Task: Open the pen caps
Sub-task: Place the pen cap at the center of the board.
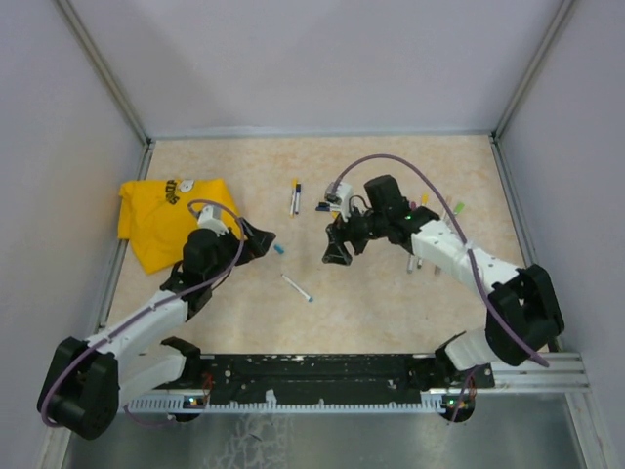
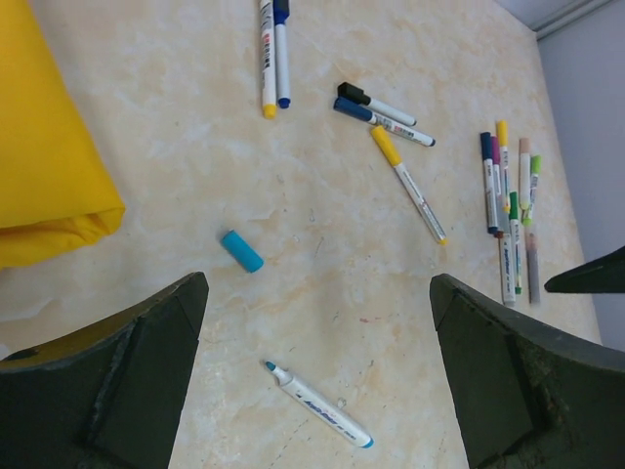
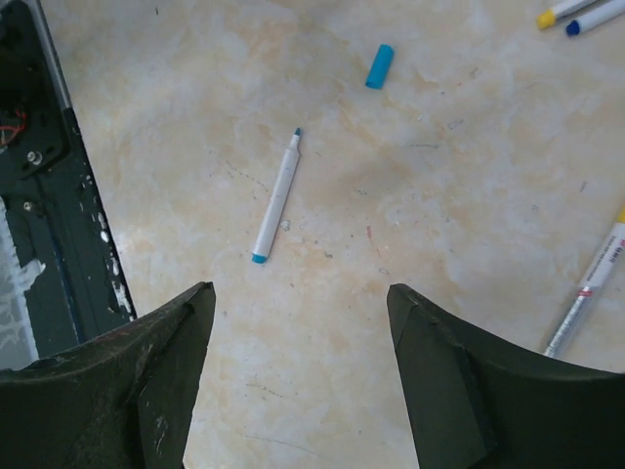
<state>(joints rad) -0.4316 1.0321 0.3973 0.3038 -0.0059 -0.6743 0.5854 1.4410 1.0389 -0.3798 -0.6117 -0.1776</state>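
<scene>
A loose light-blue pen cap [image 1: 278, 249] [image 2: 241, 251] [image 3: 380, 66] lies on the table, apart from its pen. The uncapped white pen [image 1: 298, 289] [image 2: 317, 405] [image 3: 276, 195] lies nearer the arms, its blue tip bare. My left gripper [image 1: 262, 239] [image 2: 317, 283] hovers open just left of the cap with nothing between its fingers. Open and empty too, my right gripper [image 1: 337, 256] [image 3: 300, 289] hangs to the right of the pen. Capped pens lie further back: a yellow- and blue-capped pair [image 1: 295, 195] [image 2: 273, 59], a black and blue pair [image 2: 376, 109], a yellow-capped pen [image 2: 405, 181] and a cluster [image 2: 513, 215].
A crumpled yellow cloth [image 1: 166, 220] [image 2: 49, 147] lies at the back left, close to my left arm. The black base rail [image 1: 312, 376] [image 3: 49, 195] runs along the near edge. Grey walls close the table in on three sides.
</scene>
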